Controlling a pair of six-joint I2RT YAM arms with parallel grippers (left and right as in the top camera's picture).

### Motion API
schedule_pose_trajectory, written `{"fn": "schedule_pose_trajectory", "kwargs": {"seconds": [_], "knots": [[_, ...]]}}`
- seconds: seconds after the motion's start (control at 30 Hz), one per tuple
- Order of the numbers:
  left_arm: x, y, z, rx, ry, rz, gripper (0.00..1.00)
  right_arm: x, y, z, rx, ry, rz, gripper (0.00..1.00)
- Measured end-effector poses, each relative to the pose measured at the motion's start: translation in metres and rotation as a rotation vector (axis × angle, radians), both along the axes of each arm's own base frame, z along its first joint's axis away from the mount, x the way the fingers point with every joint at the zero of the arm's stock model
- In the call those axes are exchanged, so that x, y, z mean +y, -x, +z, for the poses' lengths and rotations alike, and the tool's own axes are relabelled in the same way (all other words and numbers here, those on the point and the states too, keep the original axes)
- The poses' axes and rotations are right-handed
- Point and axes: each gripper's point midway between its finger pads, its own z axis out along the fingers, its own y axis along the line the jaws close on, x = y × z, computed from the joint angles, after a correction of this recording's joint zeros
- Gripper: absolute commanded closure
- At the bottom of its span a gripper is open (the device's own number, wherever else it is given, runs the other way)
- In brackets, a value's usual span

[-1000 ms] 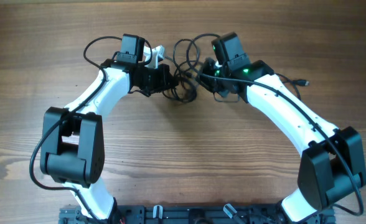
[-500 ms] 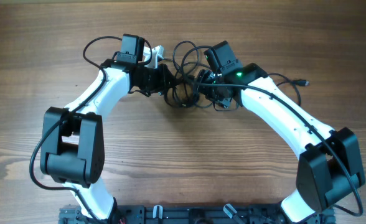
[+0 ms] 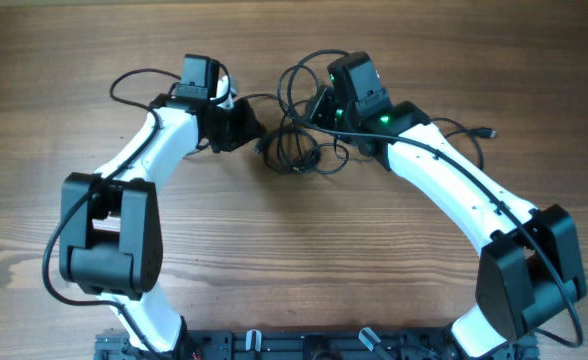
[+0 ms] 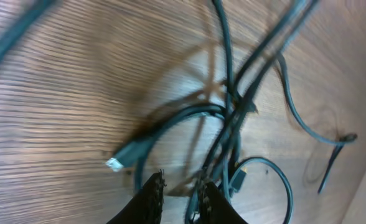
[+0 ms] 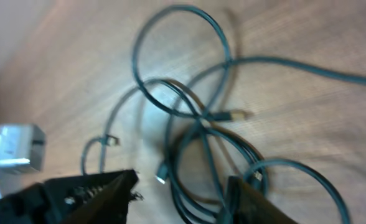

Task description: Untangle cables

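Observation:
The cables [image 3: 294,150] lie in a loose black tangle of loops on the wooden table, between my two grippers. My left gripper [image 3: 251,128] is just left of the tangle. In the left wrist view the left gripper [image 4: 180,190] has its jaws a narrow gap apart, and one strand [image 4: 226,112] runs close along the right fingertip [image 4: 211,198]. A silver-tipped plug [image 4: 116,163] lies ahead of it. My right gripper [image 3: 319,105] hovers at the tangle's upper right. The right gripper [image 5: 180,186] is about half open above the loops [image 5: 195,124], gripping nothing.
The white block [image 5: 15,146] near the left wrist is part of the left gripper. One cable trails right to a small plug [image 3: 489,131] beside the right arm. Bare wood table [image 3: 294,260] surrounds the arms.
The left gripper has drawn back to the left and parted its jaws slightly. The right gripper has opened and moved up away from the tangle, which now lies looser on the table.

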Motion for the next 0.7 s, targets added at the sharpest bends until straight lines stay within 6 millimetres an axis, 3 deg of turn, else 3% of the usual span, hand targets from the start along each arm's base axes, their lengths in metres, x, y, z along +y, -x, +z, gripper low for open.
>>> {"fn": "schedule_pose_trajectory", "kwargs": {"seconds": [0.1, 0.2, 0.23, 0.5, 0.7], "knots": [[0.007, -0.002, -0.001, 0.006, -0.003, 0.026, 0.7, 0.009, -0.007, 0.001, -0.035, -0.017, 0.007, 0.47], [0.009, -0.002, -0.001, 0.01, -0.006, 0.035, 0.7, 0.021, -0.013, -0.012, -0.048, -0.017, 0.028, 0.47], [0.009, -0.002, -0.001, 0.011, -0.006, 0.035, 0.7, 0.029, -0.015, -0.029, -0.038, -0.003, 0.046, 0.47], [0.009, -0.002, -0.001, 0.011, -0.007, 0.035, 0.69, 0.043, -0.02, -0.094, 0.011, 0.036, 0.078, 0.47], [0.009, -0.002, -0.001, 0.011, -0.007, 0.036, 0.69, 0.068, -0.03, -0.093, -0.069, -0.036, 0.194, 0.48]]}}
